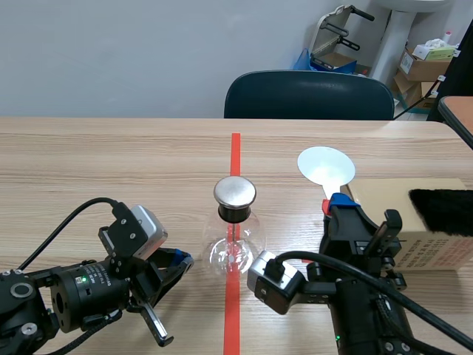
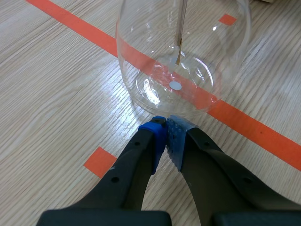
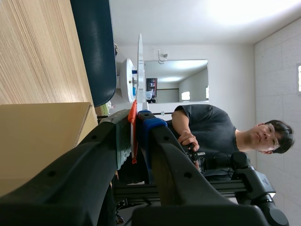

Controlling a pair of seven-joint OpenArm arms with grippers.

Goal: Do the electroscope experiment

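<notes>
The electroscope, a clear glass flask (image 1: 235, 248) with a round metal cap (image 1: 235, 191), stands on the orange-red tape line at the table's middle. Inside it a thin rod with a foil leaf (image 2: 178, 47) hangs down. My left gripper (image 1: 179, 260) is shut on nothing, its pads (image 2: 175, 132) right at the flask's base (image 2: 183, 70). My right gripper (image 1: 338, 205) is shut on the red handle (image 3: 133, 122) of a white disc paddle (image 1: 325, 166), held upright to the right of the flask; the disc (image 3: 139, 70) shows edge-on in the right wrist view.
A cardboard box (image 1: 436, 237) with a black fur piece (image 1: 443, 209) on top lies at the right, beside my right gripper. A dark chair (image 1: 309, 95) stands behind the table's far edge. A person (image 3: 211, 136) shows in the right wrist view, beyond the gripper.
</notes>
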